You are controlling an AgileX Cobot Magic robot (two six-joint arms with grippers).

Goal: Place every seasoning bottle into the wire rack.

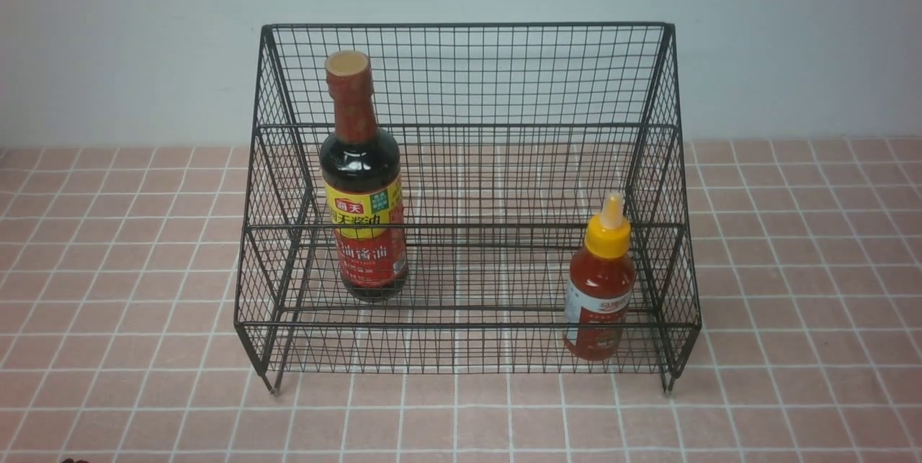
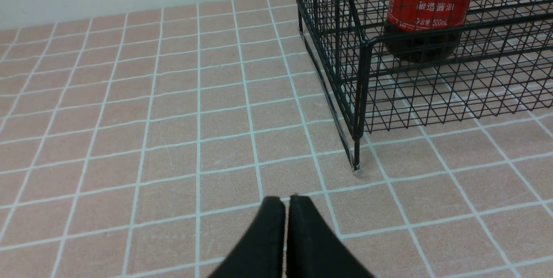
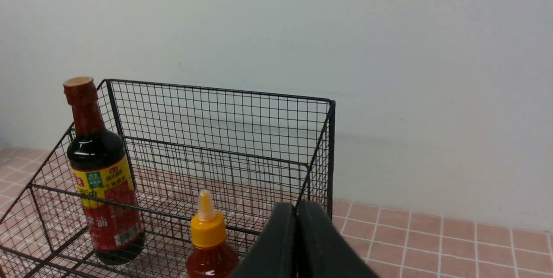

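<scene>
front view shows you both seasoning bottles standing upright inside the wire rack (image 1: 468, 25): the tall soy-sauce bottle (image 1: 364, 182) sits on the lower front tier toward the left side, and the red squeeze bottle (image 1: 601, 290) sits on the same tier, tucked into the right front corner. neither arm appears in this view. in the left wrist view your left gripper (image 2: 286, 200) hangs low over the tiled tabletop (image 2: 173, 139), near the rack's front left leg (image 2: 356, 157), with its fingers pressed together on nothing. in the right wrist view your right gripper (image 3: 297, 206) sits higher, off the rack's right front corner and apart from the squeeze bottle, its fingers likewise together and empty. by my reading the task is done: no bottle is left outside the rack and neither hand carries anything. all that seems left for you is to check that both bottles stand steady on the wire floor.
</scene>
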